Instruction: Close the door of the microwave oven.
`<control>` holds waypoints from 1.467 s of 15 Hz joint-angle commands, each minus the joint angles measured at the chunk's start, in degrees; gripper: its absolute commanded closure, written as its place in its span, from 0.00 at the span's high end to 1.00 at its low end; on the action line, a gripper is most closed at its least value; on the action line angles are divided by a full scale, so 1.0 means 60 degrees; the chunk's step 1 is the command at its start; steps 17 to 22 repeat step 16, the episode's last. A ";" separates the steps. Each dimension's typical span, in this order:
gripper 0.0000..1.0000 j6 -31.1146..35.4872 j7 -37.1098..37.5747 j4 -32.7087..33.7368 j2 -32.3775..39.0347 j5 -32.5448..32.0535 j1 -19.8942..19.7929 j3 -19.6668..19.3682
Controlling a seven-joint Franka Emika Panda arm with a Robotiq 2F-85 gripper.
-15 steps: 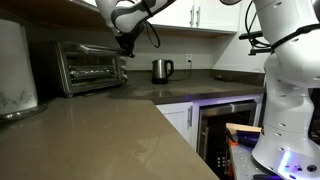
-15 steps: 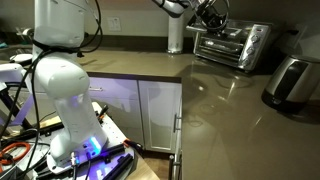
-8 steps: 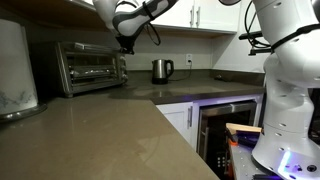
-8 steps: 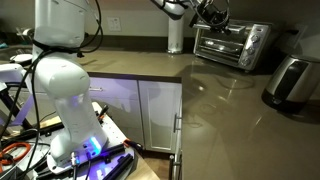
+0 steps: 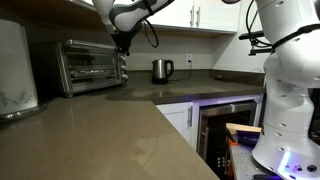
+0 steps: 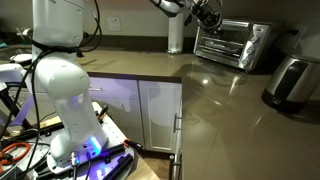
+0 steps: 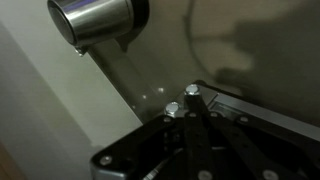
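No text, label or number can be read anywhere.

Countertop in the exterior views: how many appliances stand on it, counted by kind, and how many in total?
Boxy silver microwave oven: 1
Small steel kettle: 1
Total: 2

The pincer (image 5: 123, 44), its tips pressed together, has risen a little in both exterior views. It now hangs higher in front of the microwave oven (image 5: 90, 67), near its top edge, slightly farther from the control-panel end.
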 commanded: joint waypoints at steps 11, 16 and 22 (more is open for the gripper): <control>0.00 0.1103 -0.5164 -0.2779 -0.2323 0.7055 -0.0914 0.0371; 0.00 -0.0124 -0.6446 -0.3067 -0.2807 0.8381 -0.0986 0.0253; 0.00 -0.0124 -0.6446 -0.3067 -0.2807 0.8381 -0.0986 0.0253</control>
